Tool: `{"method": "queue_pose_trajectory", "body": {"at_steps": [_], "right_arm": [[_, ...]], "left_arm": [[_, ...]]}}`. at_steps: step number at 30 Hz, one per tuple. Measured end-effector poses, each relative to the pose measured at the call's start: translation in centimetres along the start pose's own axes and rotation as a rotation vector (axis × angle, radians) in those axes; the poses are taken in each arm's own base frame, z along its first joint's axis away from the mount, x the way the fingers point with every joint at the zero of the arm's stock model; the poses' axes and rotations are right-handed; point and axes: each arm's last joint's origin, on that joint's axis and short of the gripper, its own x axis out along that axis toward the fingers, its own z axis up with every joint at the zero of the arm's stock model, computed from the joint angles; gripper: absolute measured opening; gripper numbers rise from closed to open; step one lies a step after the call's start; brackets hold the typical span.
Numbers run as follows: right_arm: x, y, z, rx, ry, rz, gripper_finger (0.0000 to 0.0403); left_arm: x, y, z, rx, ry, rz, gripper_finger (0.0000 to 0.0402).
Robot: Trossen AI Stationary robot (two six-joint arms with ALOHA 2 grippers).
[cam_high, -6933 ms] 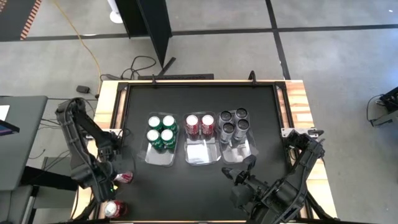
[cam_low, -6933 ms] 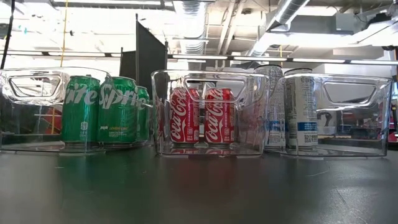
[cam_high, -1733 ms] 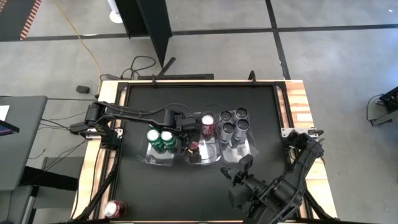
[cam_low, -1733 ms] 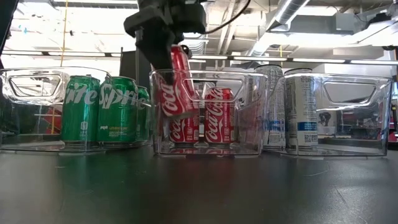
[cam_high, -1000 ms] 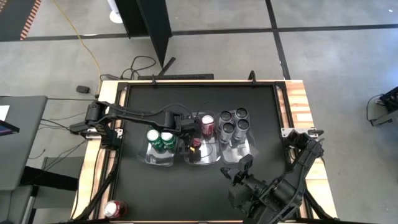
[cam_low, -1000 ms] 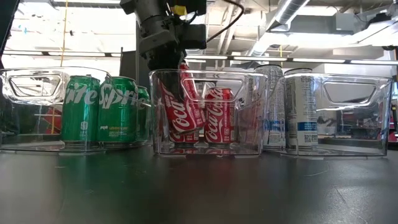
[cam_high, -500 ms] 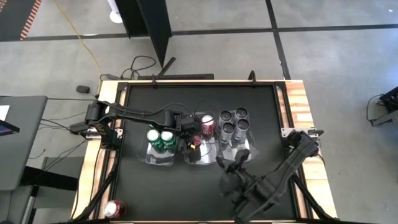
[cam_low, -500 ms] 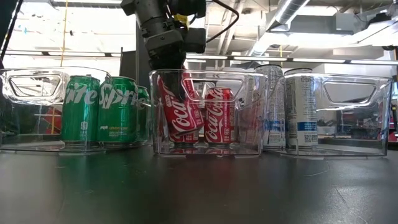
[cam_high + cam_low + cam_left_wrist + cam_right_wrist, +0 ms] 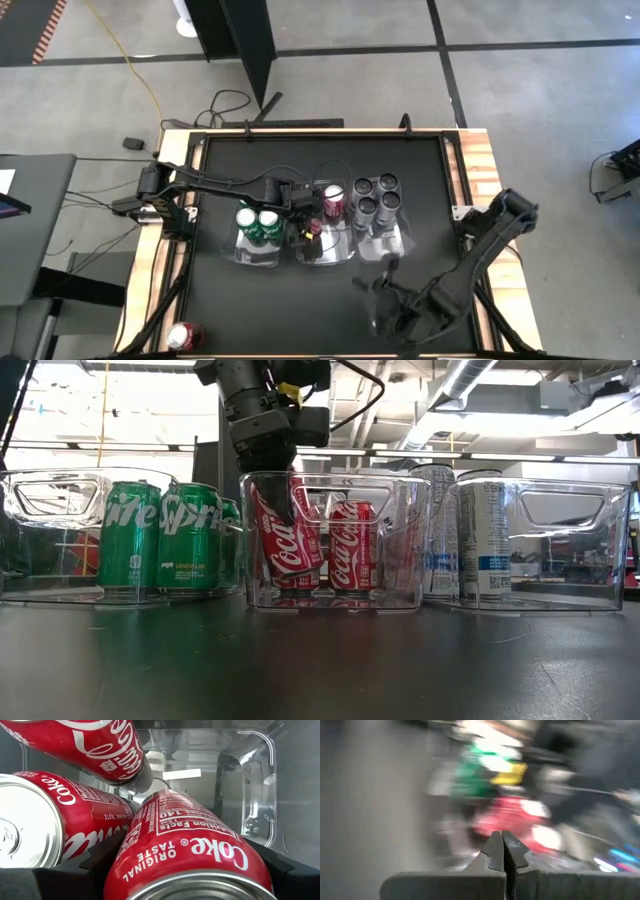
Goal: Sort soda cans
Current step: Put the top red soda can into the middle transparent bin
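My left gripper (image 9: 272,495) reaches down into the middle clear tray (image 9: 400,540) and is shut on a tilted red can (image 9: 285,535). The left wrist view shows this can (image 9: 190,855) in front of two other red cans (image 9: 35,827) (image 9: 95,745). Upright green cans (image 9: 160,535) stand in the left tray and silver-grey cans (image 9: 375,198) in the right one. Another red can (image 9: 185,335) lies by the near left corner. My right gripper (image 9: 502,852) is shut and hovers near the table's near edge (image 9: 385,290). My left gripper pinches the red can's side wall (image 9: 137,847) between its two fingers (image 9: 97,862), near the can's upper end. It comes from above, slanting down into the tray. The can is tilted, its lower end (image 9: 300,572) deep in the tray; I cannot tell whether it touches the floor.
Three clear trays stand side by side mid-table (image 9: 255,250) (image 9: 325,252) (image 9: 385,245). Bare black tabletop (image 9: 300,310) lies between them and the near edge. Wooden rails (image 9: 480,170) border the table on both sides.
My left gripper has sunk a little, carrying the tilted red can deeper into the middle tray beside the standing red cans. My right arm has been moving fast over the near part of the table, its elbow swinging toward the right edge.
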Motion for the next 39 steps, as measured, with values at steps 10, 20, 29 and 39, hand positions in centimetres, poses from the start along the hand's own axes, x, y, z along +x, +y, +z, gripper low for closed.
{"method": "queue_pose_trajectory", "body": {"at_steps": [10,20,29,39], "right_arm": [[3.2,-6.9,-1.6,0.041,-0.226,0.222,0.0000],[11.1,-9.4,-7.9,0.175,-0.358,0.293,0.0000],[16.7,-8.4,-8.3,0.180,-0.267,0.277,0.0000],[18.6,-8.1,-7.3,0.191,-0.245,0.179,0.0000]], "left_arm": [[0.0,0.0,-0.1,0.016,0.009,0.001,0.0294],[0.0,0.0,-0.1,-0.004,0.013,0.003,0.0294],[0.0,0.0,-0.1,-0.005,0.007,0.003,0.0294],[0.0,0.0,-0.1,-0.006,0.007,0.002,0.0294]]}}
